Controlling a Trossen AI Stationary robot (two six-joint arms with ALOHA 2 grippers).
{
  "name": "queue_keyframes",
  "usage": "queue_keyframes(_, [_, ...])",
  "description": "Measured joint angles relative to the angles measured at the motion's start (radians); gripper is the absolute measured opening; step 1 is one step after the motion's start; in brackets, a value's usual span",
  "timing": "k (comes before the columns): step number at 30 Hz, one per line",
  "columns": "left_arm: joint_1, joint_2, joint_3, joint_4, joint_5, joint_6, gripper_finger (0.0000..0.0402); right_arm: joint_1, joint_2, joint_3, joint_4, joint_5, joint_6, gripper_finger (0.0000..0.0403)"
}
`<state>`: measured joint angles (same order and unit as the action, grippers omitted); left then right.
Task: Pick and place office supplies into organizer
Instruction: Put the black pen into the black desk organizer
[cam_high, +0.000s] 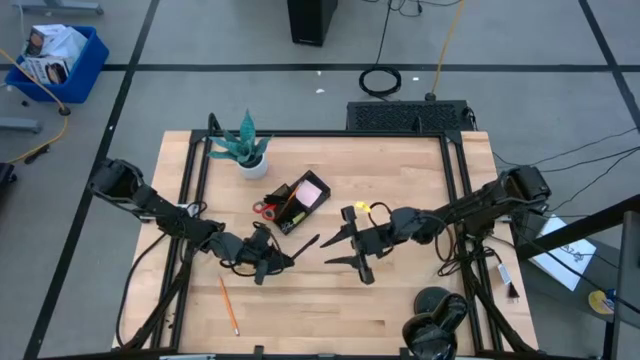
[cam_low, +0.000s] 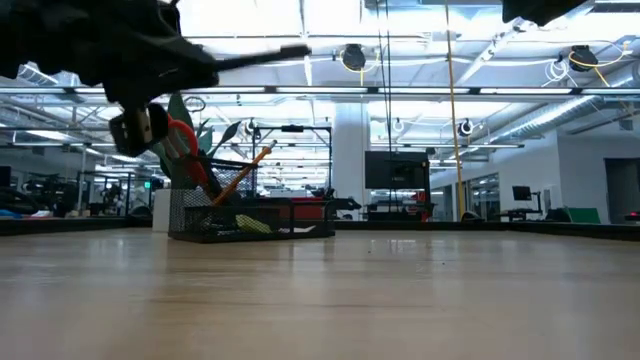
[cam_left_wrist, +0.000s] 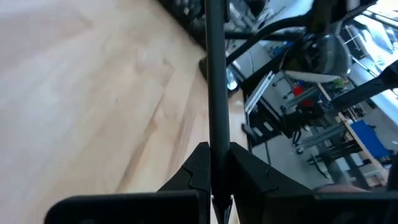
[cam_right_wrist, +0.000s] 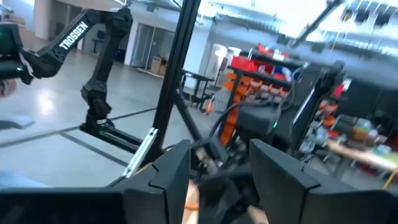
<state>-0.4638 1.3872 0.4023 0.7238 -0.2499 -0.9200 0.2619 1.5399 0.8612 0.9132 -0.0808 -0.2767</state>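
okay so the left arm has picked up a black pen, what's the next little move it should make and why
Probably carry it toward the organizer and line it up over an open slot. The left gripper is shut on the black pen, lifted off the table, and the tray sits just beyond it. The right gripper waits open nearby.

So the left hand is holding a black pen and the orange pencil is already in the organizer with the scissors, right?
Not quite. The left hand does grip a black pen, and the scissors are in the organizer, but the high view shows an orange pencil lying loose on the table, near its front edge.
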Motion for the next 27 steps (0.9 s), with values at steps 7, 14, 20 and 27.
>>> queue_keyframes(7, [-0.003, 0.000, 0.000, 0.135, -0.042, 0.217, 0.0022, -0.003, 0.002, -0.033, 0.018, 0.002, 0.100, 0.0163])
queue_keyframes(14, [-0.003, 0.000, 0.000, 0.166, -0.102, 0.332, 0.0034, -0.007, 0.001, -0.189, 0.308, 0.121, 0.145, 0.0154])
queue_keyframes(20, [-0.003, 0.000, 0.000, 0.166, -0.104, 0.343, 0.0027, -0.013, 0.018, -0.274, 0.355, 0.263, 0.311, 0.0162])
queue_keyframes(27, [-0.003, 0.000, 0.000, 0.171, -0.107, 0.351, 0.0039, -0.046, 0.164, -0.216, 0.426, 0.228, 0.437, 0.0184])
